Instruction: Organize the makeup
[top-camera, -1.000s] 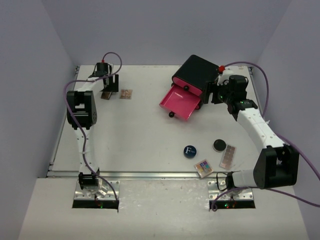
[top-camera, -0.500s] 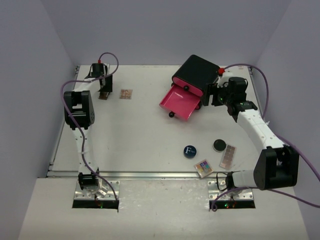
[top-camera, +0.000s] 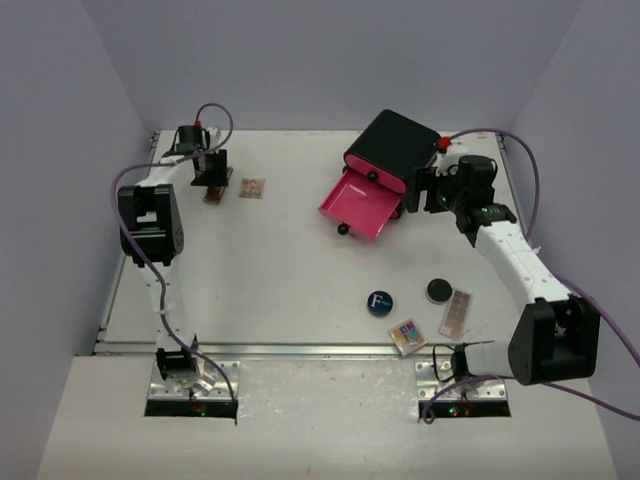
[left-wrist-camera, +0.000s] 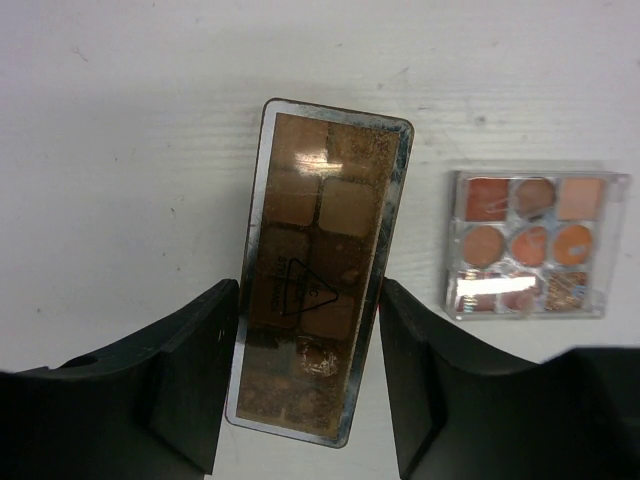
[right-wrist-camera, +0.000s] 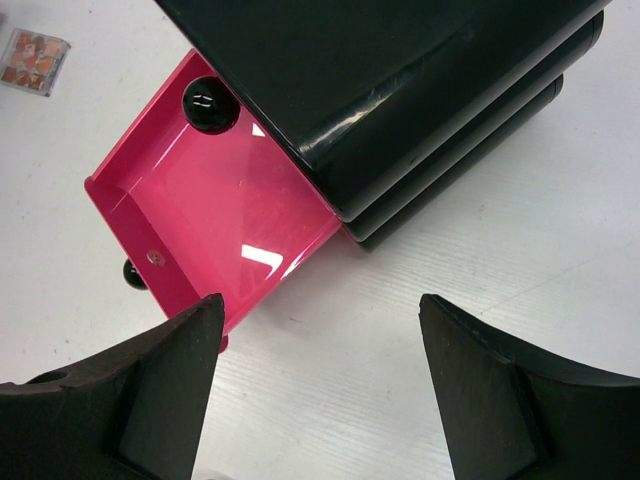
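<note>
In the left wrist view my left gripper (left-wrist-camera: 308, 300) is shut on a long brown palette (left-wrist-camera: 320, 230), one finger against each long edge near its middle. It sits at the table's far left (top-camera: 213, 193). Whether the palette is off the table I cannot tell. A small clear palette with orange pans (left-wrist-camera: 530, 243) lies just right of it. My right gripper (right-wrist-camera: 320, 305) stands open over bare table beside the open pink drawer (right-wrist-camera: 230, 200) of the black box (right-wrist-camera: 400, 90). A blue compact (top-camera: 379, 302), a black compact (top-camera: 437, 290) and two more palettes (top-camera: 455, 313) lie front right.
The black box (top-camera: 395, 148) stands tilted at the back right, its pink drawer (top-camera: 358, 205) pulled out toward the middle with nothing in it. The multicoloured palette (top-camera: 407, 335) rests near the table's front edge. Walls close in on the left, right and back.
My left gripper has closed from open onto the brown palette and risen slightly. The right arm has stayed still.
</note>
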